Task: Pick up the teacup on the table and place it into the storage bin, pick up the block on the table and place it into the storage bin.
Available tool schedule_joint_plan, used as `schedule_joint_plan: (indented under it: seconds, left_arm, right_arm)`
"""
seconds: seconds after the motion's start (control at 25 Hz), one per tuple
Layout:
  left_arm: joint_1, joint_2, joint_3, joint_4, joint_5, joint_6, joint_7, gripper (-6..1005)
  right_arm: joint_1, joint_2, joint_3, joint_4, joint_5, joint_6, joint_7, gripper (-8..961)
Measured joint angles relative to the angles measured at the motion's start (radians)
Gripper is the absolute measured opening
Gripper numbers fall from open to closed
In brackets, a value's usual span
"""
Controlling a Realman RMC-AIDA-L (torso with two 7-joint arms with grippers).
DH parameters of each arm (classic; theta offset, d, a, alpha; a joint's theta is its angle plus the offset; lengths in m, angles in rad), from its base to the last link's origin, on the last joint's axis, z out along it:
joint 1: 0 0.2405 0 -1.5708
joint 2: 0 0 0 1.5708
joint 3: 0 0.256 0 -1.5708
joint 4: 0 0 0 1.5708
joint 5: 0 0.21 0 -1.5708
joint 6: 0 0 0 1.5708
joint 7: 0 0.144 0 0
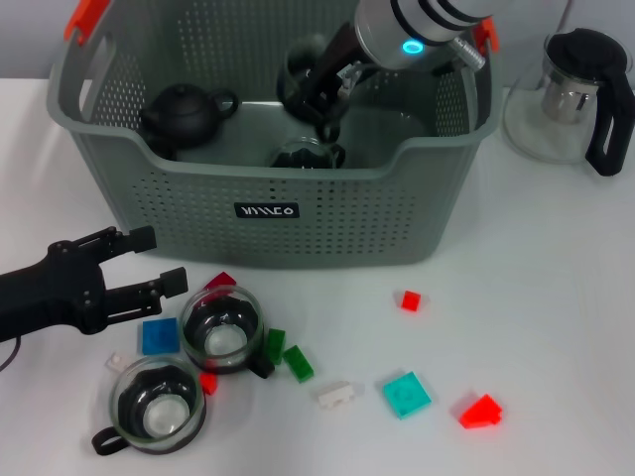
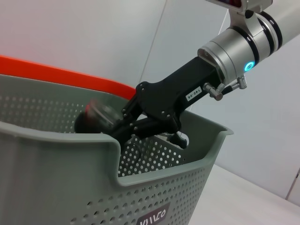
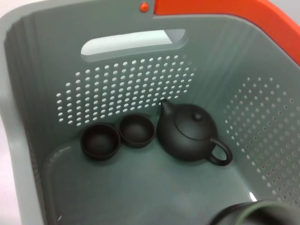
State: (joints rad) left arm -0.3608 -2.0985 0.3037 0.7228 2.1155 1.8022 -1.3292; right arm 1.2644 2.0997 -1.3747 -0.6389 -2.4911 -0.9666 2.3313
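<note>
Left gripper (image 1: pixel 159 260) waits with its fingers wide apart and holds nothing. It hangs low, just in front of the basket (image 1: pixel 298 213) on its left side. Near it, in front of the basket, sit two glass cups (image 1: pixel 220 329) and some small blocks (image 1: pixel 407 394). Glass is hard, smooth and slippery, and I think it can break, so take a cup gently by its rim or wall. Blocks look light and stiff, so a pinch on two flat sides should work. Inside the basket on the left sits a black teapot (image 1: pixel 186 114). Right gripper (image 1: pixel 319 84) reaches down into the basket, closed on a glass cup (image 2: pixel 101 117) above the floor.
</note>
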Motion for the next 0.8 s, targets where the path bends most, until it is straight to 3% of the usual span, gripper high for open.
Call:
schedule_joint_plan:
  seconds: [0.28,0.4,0.48,0.64,0.8]
  left_arm:
    - [-0.002,0.000,0.000,-0.001,0.000,0.000,0.000,859]
    - [-0.002,0.000,0.000,-0.001,0.000,0.000,0.000,859]
    - [-0.002,0.000,0.000,0.000,0.000,0.000,0.001,860]
    - [-0.001,0.000,0.000,0.000,0.000,0.000,0.001,860]
    - [0.000,0.000,-0.007,0.000,0.000,0.000,0.002,860]
  right_arm:
    - [0.009,0.002,-0.006,0.024,0.000,-0.001,0.004,130]
    - [0.002,0.002,0.005,0.004,0.005,0.000,0.017,314]
    - [-0.020,0.002,0.028,-0.042,0.017,0.003,0.016,382]
    - [-0.157,0.000,0.083,-0.272,0.160,0.001,-0.017,519]
    - [-0.395,-0.002,0.145,-0.534,0.528,-0.035,-0.171,716]
